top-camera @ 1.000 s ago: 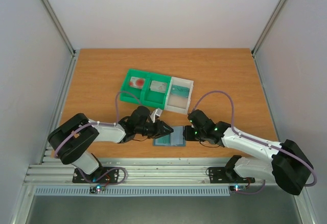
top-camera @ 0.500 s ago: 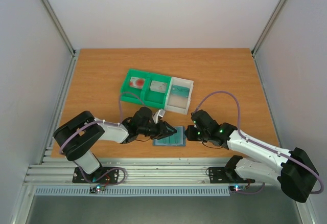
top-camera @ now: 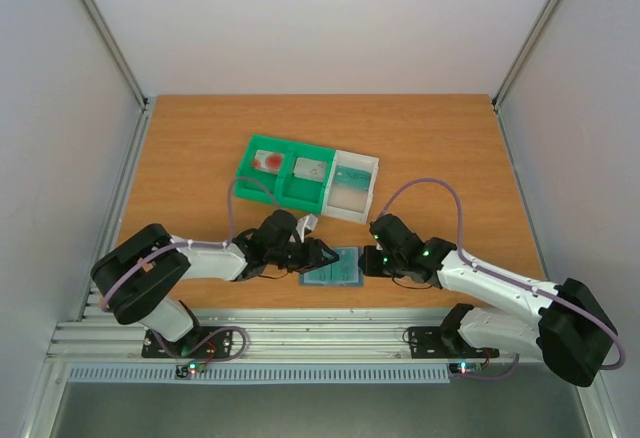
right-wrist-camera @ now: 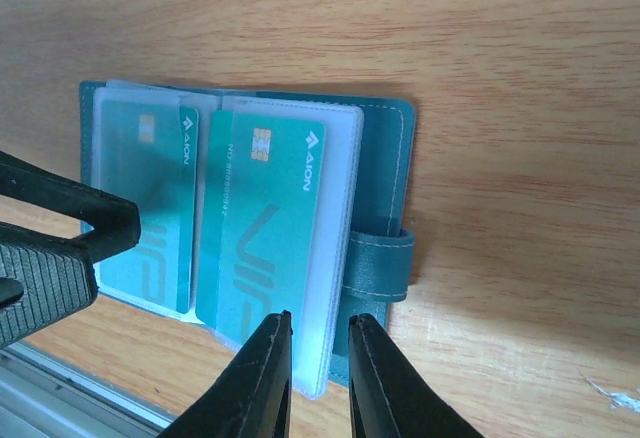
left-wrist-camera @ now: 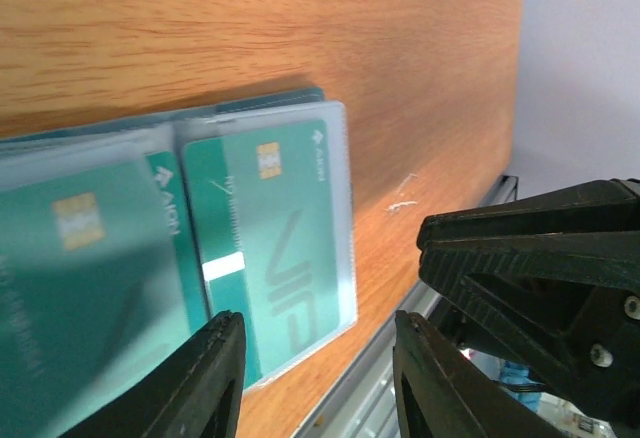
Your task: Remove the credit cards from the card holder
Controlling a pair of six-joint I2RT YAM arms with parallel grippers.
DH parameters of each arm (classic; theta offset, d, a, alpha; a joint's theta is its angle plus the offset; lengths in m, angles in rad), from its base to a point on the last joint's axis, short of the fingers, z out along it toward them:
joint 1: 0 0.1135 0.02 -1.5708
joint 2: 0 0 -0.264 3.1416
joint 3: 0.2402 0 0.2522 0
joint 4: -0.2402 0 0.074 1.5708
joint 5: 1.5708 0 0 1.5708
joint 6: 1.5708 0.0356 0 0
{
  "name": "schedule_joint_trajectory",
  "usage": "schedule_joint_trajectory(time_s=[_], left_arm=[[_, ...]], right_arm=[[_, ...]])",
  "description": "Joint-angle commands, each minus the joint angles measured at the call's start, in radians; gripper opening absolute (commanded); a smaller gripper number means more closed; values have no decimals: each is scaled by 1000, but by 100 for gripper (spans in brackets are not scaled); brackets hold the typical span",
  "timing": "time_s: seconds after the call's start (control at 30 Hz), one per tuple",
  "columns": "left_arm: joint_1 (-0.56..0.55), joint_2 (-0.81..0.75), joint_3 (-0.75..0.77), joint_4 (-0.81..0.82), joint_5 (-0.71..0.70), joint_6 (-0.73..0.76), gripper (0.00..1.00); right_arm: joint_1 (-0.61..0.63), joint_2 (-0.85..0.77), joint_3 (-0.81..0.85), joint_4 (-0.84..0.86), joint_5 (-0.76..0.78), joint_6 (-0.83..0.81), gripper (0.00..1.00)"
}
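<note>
Two teal cards (right-wrist-camera: 262, 228) in clear sleeves (right-wrist-camera: 340, 258), side by side inside holder (right-wrist-camera: 385, 158). Holder spread open, flat on worktop (top-camera: 200, 158), strap tab (right-wrist-camera: 380, 263) out past one edge. Over holder's middle: left gripper (left-wrist-camera: 318, 323), fingers spread, nothing between them. At holder's right side: right gripper (right-wrist-camera: 318, 323), fingers a narrow gap apart over one sleeve's edge; cannot tell whether touching it. Just beyond holder: tray (top-camera: 288, 170), with red-marked card (top-camera: 267, 162) and grey card (top-camera: 311, 169) in separate green compartments.
</note>
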Motion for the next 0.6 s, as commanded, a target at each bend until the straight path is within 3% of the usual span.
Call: schedule_joint_trajectory(time_s=[0.0, 0.2, 0.57], left_arm=[[-2, -29, 29, -91, -75, 81, 42], [-2, 13, 45, -85, -64, 88, 42], [-2, 50, 31, -50, -63, 68, 41]], right_arm=[[6, 25, 34, 43, -28, 18, 19], [6, 72, 28, 109, -89, 42, 18], [6, 150, 31, 90, -65, 39, 13]])
